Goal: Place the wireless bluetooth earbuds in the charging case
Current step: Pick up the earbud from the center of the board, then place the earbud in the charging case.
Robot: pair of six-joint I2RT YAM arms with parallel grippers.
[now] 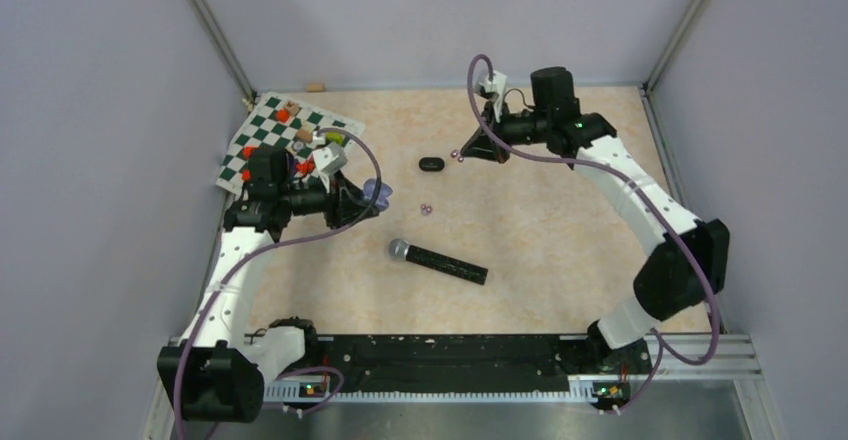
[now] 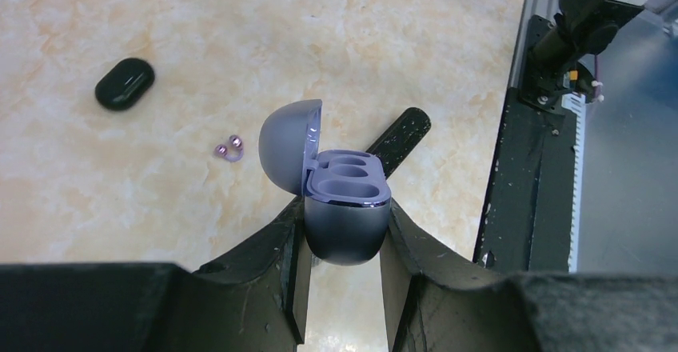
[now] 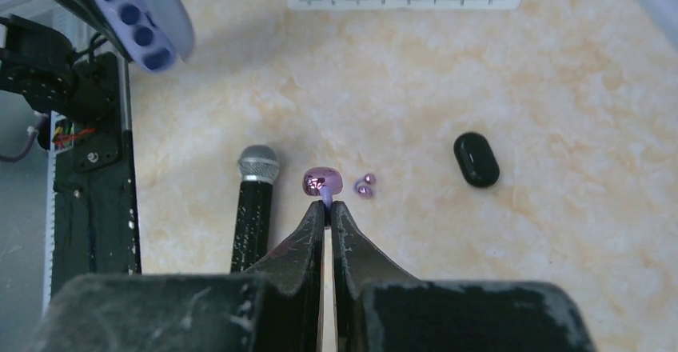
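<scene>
My left gripper (image 2: 345, 214) is shut on the base of an open purple charging case (image 2: 346, 232), lid (image 2: 289, 146) swung left, both wells empty. In the top view the gripper (image 1: 360, 200) holds it above the table's left-middle. My right gripper (image 3: 329, 206) is shut on the stem of a purple earbud (image 3: 323, 182), held above the table; in the top view the gripper (image 1: 468, 148) is at the far middle. A second purple earbud (image 3: 365, 186) (image 2: 229, 150) (image 1: 425, 208) lies on the table. The black earbuds are not in view.
A closed black oval case (image 1: 431, 164) (image 3: 476, 159) (image 2: 125, 83) lies near the right gripper. A black microphone (image 1: 437, 260) (image 3: 256, 200) lies mid-table. A green-and-white chessboard (image 1: 262, 130) with small pieces lies at the far left. The black base rail (image 1: 440, 352) runs along the near edge.
</scene>
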